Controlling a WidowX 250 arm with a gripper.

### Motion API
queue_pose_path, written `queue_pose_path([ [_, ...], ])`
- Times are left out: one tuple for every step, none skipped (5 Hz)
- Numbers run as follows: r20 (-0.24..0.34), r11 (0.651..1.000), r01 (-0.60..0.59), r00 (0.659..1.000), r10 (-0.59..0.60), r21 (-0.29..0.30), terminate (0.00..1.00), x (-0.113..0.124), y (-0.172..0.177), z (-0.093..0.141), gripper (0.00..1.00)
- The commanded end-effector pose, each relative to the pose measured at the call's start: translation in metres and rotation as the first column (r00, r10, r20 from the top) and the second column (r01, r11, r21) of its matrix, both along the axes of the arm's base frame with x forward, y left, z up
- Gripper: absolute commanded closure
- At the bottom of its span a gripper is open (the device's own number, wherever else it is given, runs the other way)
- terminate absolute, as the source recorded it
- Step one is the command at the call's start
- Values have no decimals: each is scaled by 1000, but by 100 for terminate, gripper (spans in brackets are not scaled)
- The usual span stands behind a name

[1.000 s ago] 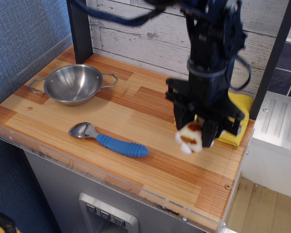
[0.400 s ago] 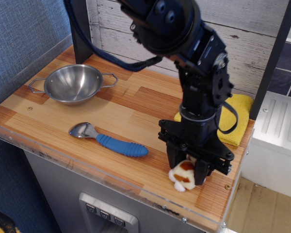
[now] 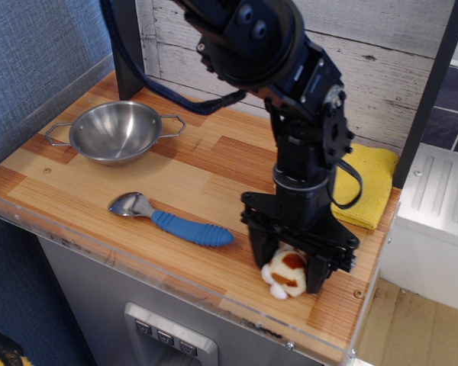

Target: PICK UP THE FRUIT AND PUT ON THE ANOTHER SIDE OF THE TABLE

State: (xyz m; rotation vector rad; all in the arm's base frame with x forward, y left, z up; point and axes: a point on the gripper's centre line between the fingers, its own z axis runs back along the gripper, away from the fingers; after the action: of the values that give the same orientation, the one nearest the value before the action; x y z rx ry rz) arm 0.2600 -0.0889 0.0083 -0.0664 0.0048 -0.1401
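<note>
The fruit [image 3: 284,274], a lumpy cream-white object with an orange-brown patch, sits low at the front right of the wooden table [image 3: 76,183], near the clear plastic rim. My black gripper [image 3: 288,271] points straight down over it, with one finger on each side of the fruit, closed against it. The fruit looks to be touching or just above the tabletop; I cannot tell which.
A steel bowl [image 3: 116,132] stands at the back left. A spoon with a blue handle [image 3: 172,219] lies in the front middle. A folded yellow cloth [image 3: 370,185] lies at the right edge behind my arm. A dark post [image 3: 126,46] stands at the back left.
My gripper has carried the fruit down and toward the front edge, from above the yellow cloth area to low over the tabletop, then shifted slightly left.
</note>
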Motion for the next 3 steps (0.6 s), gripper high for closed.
queue_pose_path([
  [48,1000,17,999,-16,-25,0,7,-2,17,0],
  [92,999,47,995,-45,-27,0,10,-4,31,0],
  [154,995,90,984,-84,-31,0,16,-9,65,0],
])
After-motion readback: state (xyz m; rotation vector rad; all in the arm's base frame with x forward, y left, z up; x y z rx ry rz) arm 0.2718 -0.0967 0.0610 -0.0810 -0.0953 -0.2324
